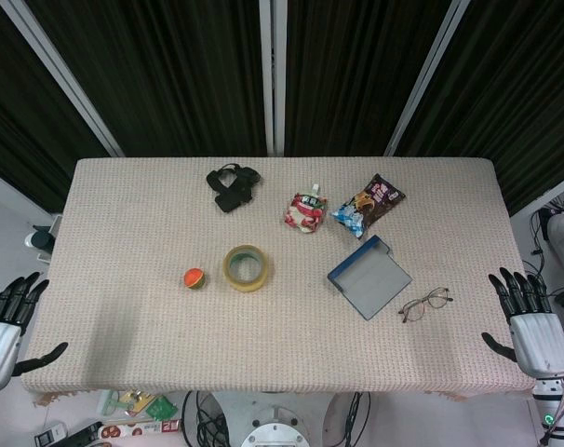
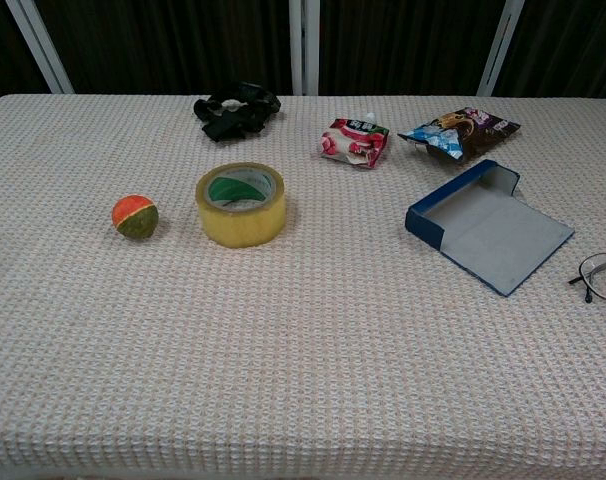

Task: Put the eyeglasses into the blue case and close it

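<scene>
The blue case lies open on the right half of the table, its grey lining up. Thin-framed eyeglasses rest on the cloth just right of the case, partly cut off in the chest view. My right hand hangs at the table's right edge, fingers spread, holding nothing, some way right of the glasses. My left hand is off the left edge, fingers apart and empty. Neither hand shows in the chest view.
A yellow tape roll and an orange-green ball sit mid-table. At the back lie a black strap bundle, a red pouch and a snack bag.
</scene>
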{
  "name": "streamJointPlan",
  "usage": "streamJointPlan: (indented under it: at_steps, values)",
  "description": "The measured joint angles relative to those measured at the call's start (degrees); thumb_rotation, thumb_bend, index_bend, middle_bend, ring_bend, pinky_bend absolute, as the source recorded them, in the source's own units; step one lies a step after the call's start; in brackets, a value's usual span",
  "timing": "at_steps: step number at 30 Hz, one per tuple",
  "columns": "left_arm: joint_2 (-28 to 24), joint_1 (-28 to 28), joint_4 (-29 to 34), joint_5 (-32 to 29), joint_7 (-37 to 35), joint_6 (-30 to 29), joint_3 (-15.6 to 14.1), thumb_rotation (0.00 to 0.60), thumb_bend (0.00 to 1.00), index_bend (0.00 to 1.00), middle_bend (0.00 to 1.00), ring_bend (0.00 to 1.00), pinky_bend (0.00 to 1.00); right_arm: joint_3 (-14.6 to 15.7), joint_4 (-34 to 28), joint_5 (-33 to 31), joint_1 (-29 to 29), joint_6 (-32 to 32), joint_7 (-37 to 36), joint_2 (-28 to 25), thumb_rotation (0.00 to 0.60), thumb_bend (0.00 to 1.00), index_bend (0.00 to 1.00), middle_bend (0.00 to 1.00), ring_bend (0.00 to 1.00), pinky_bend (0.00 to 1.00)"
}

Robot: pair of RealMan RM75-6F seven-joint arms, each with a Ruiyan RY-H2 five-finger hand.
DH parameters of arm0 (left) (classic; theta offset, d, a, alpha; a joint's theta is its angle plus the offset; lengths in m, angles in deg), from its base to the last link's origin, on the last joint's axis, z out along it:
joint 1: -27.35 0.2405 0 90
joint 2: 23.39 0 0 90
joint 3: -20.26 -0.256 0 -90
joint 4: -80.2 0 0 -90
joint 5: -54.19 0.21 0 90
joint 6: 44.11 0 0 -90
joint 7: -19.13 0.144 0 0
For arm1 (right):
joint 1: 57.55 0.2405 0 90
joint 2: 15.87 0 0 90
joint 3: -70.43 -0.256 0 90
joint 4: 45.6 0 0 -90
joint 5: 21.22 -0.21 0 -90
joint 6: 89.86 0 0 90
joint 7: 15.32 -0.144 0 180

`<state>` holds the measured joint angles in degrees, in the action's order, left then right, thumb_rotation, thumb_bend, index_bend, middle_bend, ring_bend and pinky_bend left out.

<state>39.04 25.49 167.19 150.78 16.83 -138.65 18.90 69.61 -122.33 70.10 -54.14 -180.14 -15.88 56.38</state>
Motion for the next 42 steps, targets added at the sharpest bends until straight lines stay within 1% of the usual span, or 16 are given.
streamJointPlan:
  at_steps: [10,14,17,21,24,28,31,36,39,42]
  values:
    - [-0.23,-0.15,0.08,0.28,-0.02,1.27,-0.68,0.47,0.13,0.03,0.04,0.06,0.19,-0.04,0.32,0.38,0.22,0.55,-0.27,-0.3,0.6,0.03,0.0,0.0,0.0,0.0]
    - [-0.38,-0.4,-0.19,0.06,-0.5,1.77,-0.59,0.472,0.13,0.03,0.04,0.06,0.19,-0.42,0.53,-0.06,1.24,2.59,1.06,-0.94,0.6,0.03,0.0,0.0,0.0,0.0]
    - [-0.2,-0.6,-0.71,-0.19,-1.07,2.03,-0.41,0.473,0.13,0.03,0.04,0.06,0.19,-1.09,0.36,-1.16,2.71,5.65,3.43,-1.8,0.6,0.03,0.01,0.0,0.0,0.0]
    - [0.94,-0.7,-2.06,-0.41,-1.72,2.45,-0.45,0.471,0.13,0.03,0.04,0.06,0.19,-2.29,-0.83,-3.22,5.96,11.91,7.23,-3.0,0.6,0.03,0.06,0.0,0.0,0.0]
    - [1.56,-0.65,-2.69,-0.52,-1.82,2.8,-0.69,0.472,0.13,0.03,0.04,0.06,0.19,-3.1,-1.77,-4.6,8.93,16.91,9.79,-3.35,0.6,0.03,0.07,0.0,0.0,0.0]
    - [1.77,-0.48,-2.93,-0.71,-1.81,2.59,-0.64,0.473,0.13,0.03,0.04,0.06,0.19,-3.79,-2.37,-5.88,13.16,23.09,13.32,-2.89,0.6,0.03,0.1,0.0,0.0,0.0]
    - [1.77,-0.4,-2.84,-0.69,-1.8,2.55,-0.74,0.473,0.13,0.03,0.04,0.06,0.19,-3.84,-2.19,-6.34,15.91,26.27,16.5,-1.48,0.6,0.03,0.12,0.0,0.0,0.0]
    - [1.58,-0.38,-2.76,-0.75,-1.75,2.46,-0.68,0.472,0.13,0.03,0.04,0.06,0.19,-3.21,-0.32,-6.59,18.32,29.4,19.88,1.45,0.6,0.04,0.15,0.0,0.0,0.0]
    - [1.53,-0.3,-2.81,-0.86,-1.8,2.42,-0.68,0.473,0.13,0.03,0.04,0.06,0.19,-2.7,0.99,-6.66,19.21,30.45,20.3,2.81,0.6,0.05,0.18,0.0,0.0,0.0]
    - [1.58,-0.16,-3.01,-1.1,-1.95,2.47,-0.73,0.472,0.13,0.03,0.04,0.06,0.19,-2.36,2.31,-6.49,19.63,30.71,19.97,3.94,0.6,0.07,0.2,0.0,0.0,0.0]
